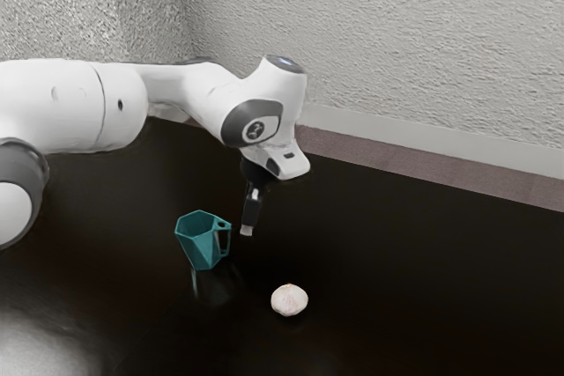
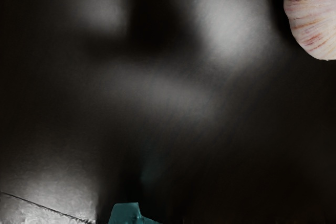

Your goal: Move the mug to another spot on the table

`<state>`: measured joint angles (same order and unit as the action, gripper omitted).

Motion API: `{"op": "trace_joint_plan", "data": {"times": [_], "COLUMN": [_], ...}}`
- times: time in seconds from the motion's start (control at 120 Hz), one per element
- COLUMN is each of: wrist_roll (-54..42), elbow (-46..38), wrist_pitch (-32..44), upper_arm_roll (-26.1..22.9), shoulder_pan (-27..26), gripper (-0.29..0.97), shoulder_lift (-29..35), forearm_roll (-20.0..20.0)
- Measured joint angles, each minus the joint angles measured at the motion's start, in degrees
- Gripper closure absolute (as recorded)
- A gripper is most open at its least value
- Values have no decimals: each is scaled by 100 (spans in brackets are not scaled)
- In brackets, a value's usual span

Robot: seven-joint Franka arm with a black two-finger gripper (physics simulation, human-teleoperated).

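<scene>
Mug: one teal mug (image 1: pixel 203 239) stands mouth up on the dark table (image 1: pixel 423 270), toward the exterior view's left of the middle. Its sides are faceted and narrow toward the base.
Handle: the handle (image 1: pixel 226 239) faces the exterior view's right, toward the gripper.
Mug at the wrist: a small teal piece (image 2: pixel 126 213) shows just under the hand.
Gripper: one black gripper (image 1: pixel 248 228) hangs pointing down, just beside the handle on the exterior view's right, with its tip at about the height of the mug's rim.
Gripper state: seen edge-on as a single narrow bar, so whether it is spread or pressed together cannot be told, nor whether it touches the handle.
Garlic: one pale garlic bulb (image 1: pixel 288 299) lies on the table near the mug, nearer the camera and to the exterior view's right of it, apart from both mug and gripper. In the wrist view its skin (image 2: pixel 312 14) shows reddish streaks.
Arm: one white arm (image 1: pixel 176 99) comes in from the exterior view's left.
Wall: grey and rough (image 1: pixel 397 33), behind the table.
</scene>
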<state>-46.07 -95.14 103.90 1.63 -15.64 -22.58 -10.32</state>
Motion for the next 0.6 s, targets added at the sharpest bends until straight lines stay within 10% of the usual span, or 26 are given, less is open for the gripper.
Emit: {"op": "trace_joint_plan", "data": {"times": [0.6], "wrist_roll": [-333], "elbow": [-204], "wrist_pitch": [-663], "upper_arm_roll": [29], "shoulder_pan": [747], "gripper": [0], "shoulder_lift": [2249], "forearm_roll": [880]}}
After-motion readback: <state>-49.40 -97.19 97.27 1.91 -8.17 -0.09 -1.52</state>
